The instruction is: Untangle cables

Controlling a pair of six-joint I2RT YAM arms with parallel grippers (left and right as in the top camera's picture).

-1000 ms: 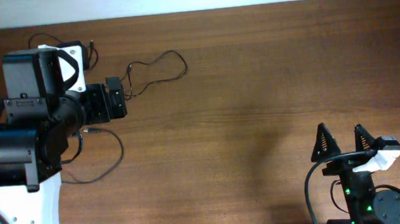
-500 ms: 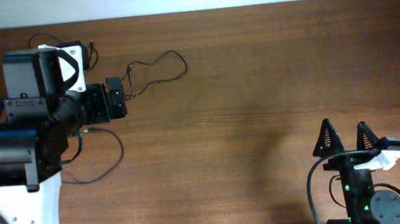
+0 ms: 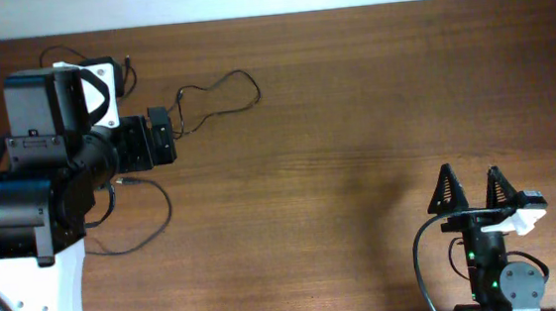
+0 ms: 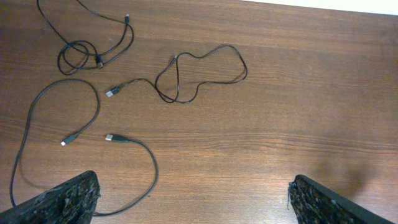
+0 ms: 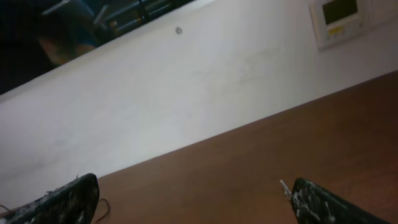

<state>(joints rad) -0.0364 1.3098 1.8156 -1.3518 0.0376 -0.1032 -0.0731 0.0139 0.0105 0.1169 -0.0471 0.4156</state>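
Note:
In the left wrist view three thin black cables lie apart on the brown table. One is a small coil at the top left. A looped one lies in the middle. A long one curves at the lower left, with its two plug ends close together. My left gripper hangs open well above them with nothing between its fingers. From overhead the looped cable shows just right of the left gripper. My right gripper stands open and empty at the near right, far from the cables.
The bulky left arm hides part of the cables from overhead. The right wrist view looks along the table to a white wall with a small panel. The table's far edge meets that wall.
The right gripper drifted a little right, then came back left and slightly farther from the near edge, still open. The left arm and the cables have not moved.

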